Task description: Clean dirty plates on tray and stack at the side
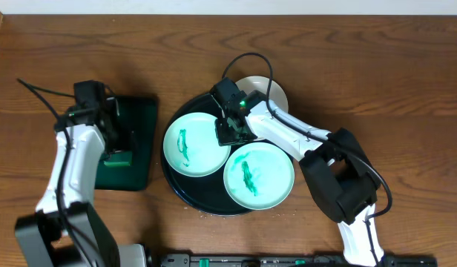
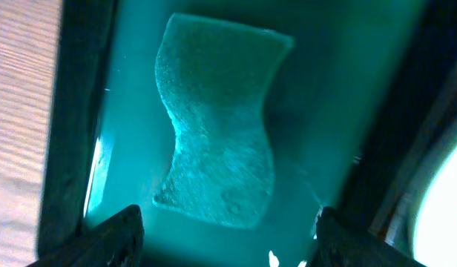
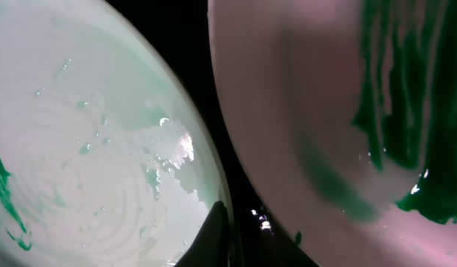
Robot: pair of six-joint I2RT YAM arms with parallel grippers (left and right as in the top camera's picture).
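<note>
A brown wooden table (image 1: 362, 59) with visible grain fills the overhead view, with a pale strip running along its far edge. The round black tray (image 1: 199, 193) sits mid-table and holds two mint-green plates, one to the left (image 1: 195, 144) and one nearer and to the right (image 1: 258, 176), each with a dark green smear. A white plate (image 1: 277, 93) shows at the tray's far right, partly under the right arm. The right gripper (image 1: 232, 130) hangs low between the plates with its jaws closed. Whether it pinches anything cannot be told. To the left, on a dark green rectangular tray (image 1: 139, 148), lies a green sponge (image 2: 214, 126). The left gripper (image 2: 230, 230) is spread wide above it, holding nothing.
</note>
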